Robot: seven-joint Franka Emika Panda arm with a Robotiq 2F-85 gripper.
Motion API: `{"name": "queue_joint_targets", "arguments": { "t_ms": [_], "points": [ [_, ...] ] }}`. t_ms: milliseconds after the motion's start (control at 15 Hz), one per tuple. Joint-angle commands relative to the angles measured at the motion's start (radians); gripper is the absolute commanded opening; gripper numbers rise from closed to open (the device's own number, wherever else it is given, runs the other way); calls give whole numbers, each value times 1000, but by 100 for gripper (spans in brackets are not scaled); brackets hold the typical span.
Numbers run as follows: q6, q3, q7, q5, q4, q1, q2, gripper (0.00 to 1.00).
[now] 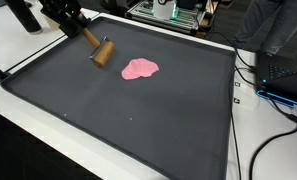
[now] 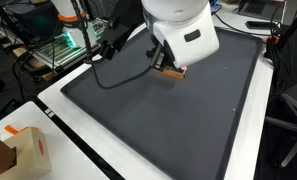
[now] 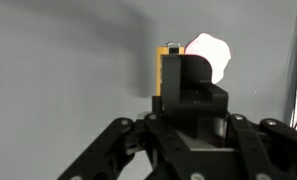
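My gripper [image 1: 86, 36] is clamped on a small wooden roller [image 1: 104, 52], held well above the dark mat [image 1: 138, 115] near one of its corners; the wrist view shows the wood pinched between the fingers. The pink lump of dough [image 1: 140, 68] lies flat on the mat near the roller, not touching it. I judge the work wants a firm grip, a level roller and slow, square contact, so the wood doesn't skid off the lump's edge.
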Motion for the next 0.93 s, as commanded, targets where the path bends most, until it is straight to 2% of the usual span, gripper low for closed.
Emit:
{"name": "queue_joint_targets", "arguments": {
  "t_ms": [0, 867],
  "points": [
    [31, 3, -5, 13, -41, -1, -24, 23],
    [49, 9, -10, -17, -75, 36, -59, 23]
  ]
}}
